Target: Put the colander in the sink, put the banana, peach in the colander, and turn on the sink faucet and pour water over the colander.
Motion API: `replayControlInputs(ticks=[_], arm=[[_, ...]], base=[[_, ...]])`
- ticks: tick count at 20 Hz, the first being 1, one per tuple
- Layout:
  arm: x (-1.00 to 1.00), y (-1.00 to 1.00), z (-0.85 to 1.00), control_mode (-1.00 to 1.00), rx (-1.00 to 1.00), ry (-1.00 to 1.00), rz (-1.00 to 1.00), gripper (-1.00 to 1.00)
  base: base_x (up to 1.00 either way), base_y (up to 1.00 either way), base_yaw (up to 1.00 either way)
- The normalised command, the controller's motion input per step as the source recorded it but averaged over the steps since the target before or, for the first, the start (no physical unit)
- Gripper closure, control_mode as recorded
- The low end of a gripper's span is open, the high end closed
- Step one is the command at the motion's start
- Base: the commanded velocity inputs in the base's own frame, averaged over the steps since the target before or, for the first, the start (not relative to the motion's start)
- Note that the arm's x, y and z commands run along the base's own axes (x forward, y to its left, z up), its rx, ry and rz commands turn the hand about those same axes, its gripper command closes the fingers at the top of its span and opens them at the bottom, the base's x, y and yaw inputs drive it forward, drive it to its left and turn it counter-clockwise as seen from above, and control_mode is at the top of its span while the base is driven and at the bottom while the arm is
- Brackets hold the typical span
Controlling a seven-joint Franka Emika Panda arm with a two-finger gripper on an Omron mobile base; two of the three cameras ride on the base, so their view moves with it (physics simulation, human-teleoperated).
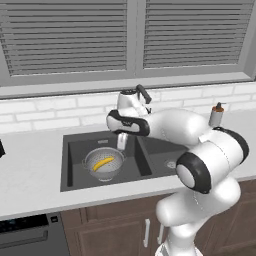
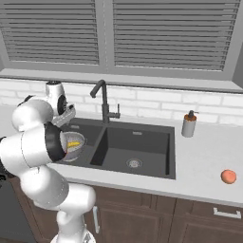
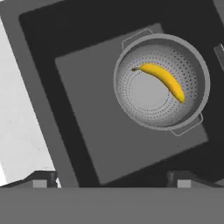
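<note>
Banana (image 3: 164, 80) lies slantwise across colander (image 3: 196, 65) in sink's (image 1: 72, 180) left basin; gripper (image 3: 111, 178) hovers above, jaws wide, empty

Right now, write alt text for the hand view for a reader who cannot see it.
A yellow banana lies inside a silver perforated colander sitting in a dark grey sink basin, seen from above. The open gripper hangs over the basin, holding nothing.
</note>
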Motion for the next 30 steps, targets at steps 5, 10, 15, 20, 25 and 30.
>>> replayControlInputs(ticks=[5,10,15,20,25,30], arm=[[-0.1,-0.69,0.4,-1.0,0.0,0.06,-0.62,-1.0],[-0.22,-0.63,0.32,-1.0,0.0,0.06,-0.57,-1.0],[-0.2,-0.65,0.12,-1.0,0.02,0.05,-0.49,-1.0],[-0.27,-0.92,0.01,-1.0,0.18,-0.01,-0.29,-1.0],[-0.1,-0.93,0.0,-1.0,0.23,-0.02,-0.02,-1.0],[0.0,-0.91,0.17,-1.0,-0.03,0.06,0.0,-1.0]], base=[[0.0,0.0,0.0],[0.0,0.0,0.0],[0.0,0.0,0.0],[0.0,0.0,0.0],[0.0,0.0,0.0],[0.0,0.0,0.0]])
